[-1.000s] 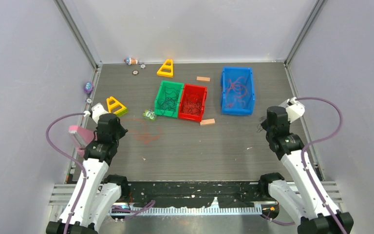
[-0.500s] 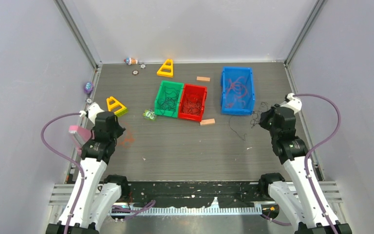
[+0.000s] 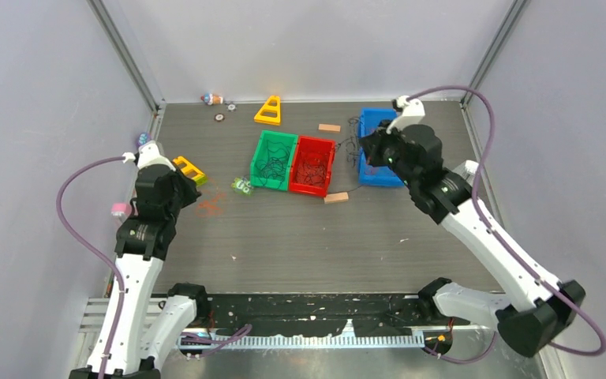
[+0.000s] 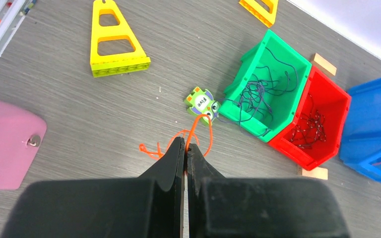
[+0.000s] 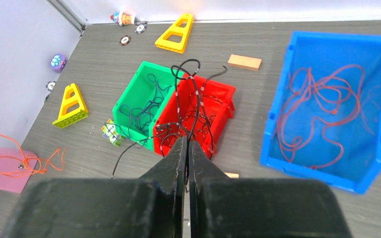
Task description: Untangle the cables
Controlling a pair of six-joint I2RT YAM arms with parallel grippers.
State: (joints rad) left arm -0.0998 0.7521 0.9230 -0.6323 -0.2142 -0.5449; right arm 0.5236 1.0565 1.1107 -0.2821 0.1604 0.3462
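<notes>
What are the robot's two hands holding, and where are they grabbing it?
The left gripper pinches a thin orange cable partway along, with loops trailing beside it. The right gripper pinches a bunch of dark cables where the strands meet, their ends loose.

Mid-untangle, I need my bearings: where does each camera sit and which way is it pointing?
Top: fixed above and behind the arm bases, looking down over the table; left arm and right arm show.
Left wrist: low over the table's left side, facing the green bin and red bin; shut left gripper pinches an orange cable.
Right wrist: higher, looking down on those bins and the blue bin; shut right gripper holds black cables.
Shared: both wrist views show the green and red bins.
</notes>
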